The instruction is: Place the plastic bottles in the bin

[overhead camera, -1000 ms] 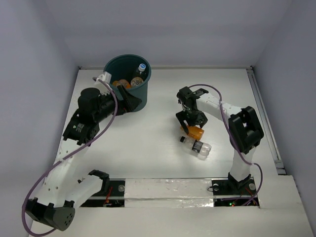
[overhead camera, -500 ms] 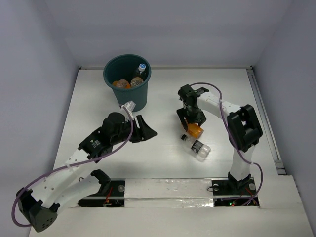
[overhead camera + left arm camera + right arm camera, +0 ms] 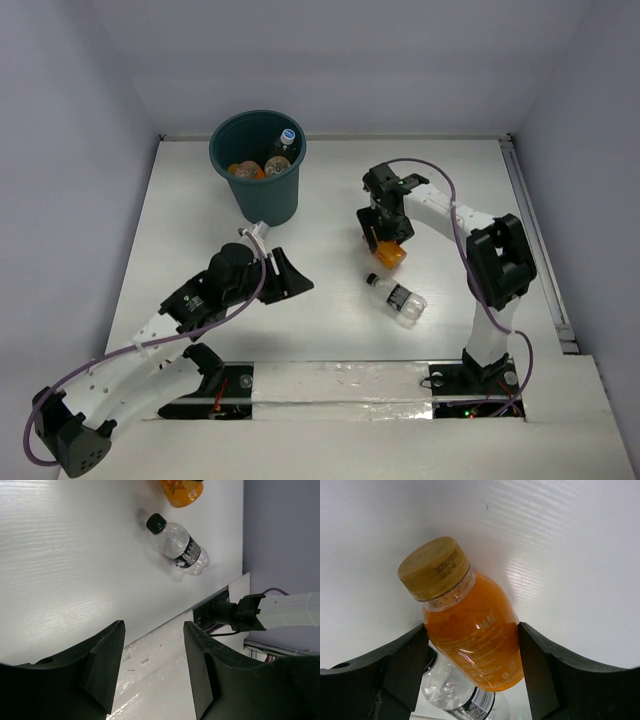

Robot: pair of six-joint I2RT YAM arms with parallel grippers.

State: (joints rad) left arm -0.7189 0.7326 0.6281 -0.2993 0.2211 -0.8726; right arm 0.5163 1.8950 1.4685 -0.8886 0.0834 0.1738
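left claw (image 3: 153, 630): nearest thing, low over the near-left part of the desk (image 3: 450, 170). Fingers apart, nothing btwn them but bare desk. Points roughly twd the right side.
clear bottle (image 3: 398, 298): lying on its side on the desk, right of centre, well apart from the left claw. Long axis runs diagonal: black cap (image 3: 371, 280) aims far-left, base aims near-right. Dark label band round the middle.
hidden bit: in the right wrist view only part of the clear bottle shows. It's tucked behind the orange one and cut off by the bottom edge.
orange bottle (image 3: 470, 635): just past the clear one, near its cap, cant tell if they touch. Sits btwn the fingers of the right claw. In the right wrist view the gold cap (image 3: 432, 567) sticks out beyond the fingertips. From the top cam the claw covers most of it, so the cap end is hard to make out there. Resting on the desk or lifted? cant tell tbh.
right claw (image 3: 386, 243): clamped on the orange bottle, one finger pressed on each side of the body.
bin (image 3: 255, 200): far-left of the desk, upright, well apart from both claws.
bottles in the bin (image 3: 240, 170): a few orange ones plus a clear one w/ a white cap (image 3: 287, 136) by the far-right rim. They overlap and the wall hides the lower parts, so no exact count.
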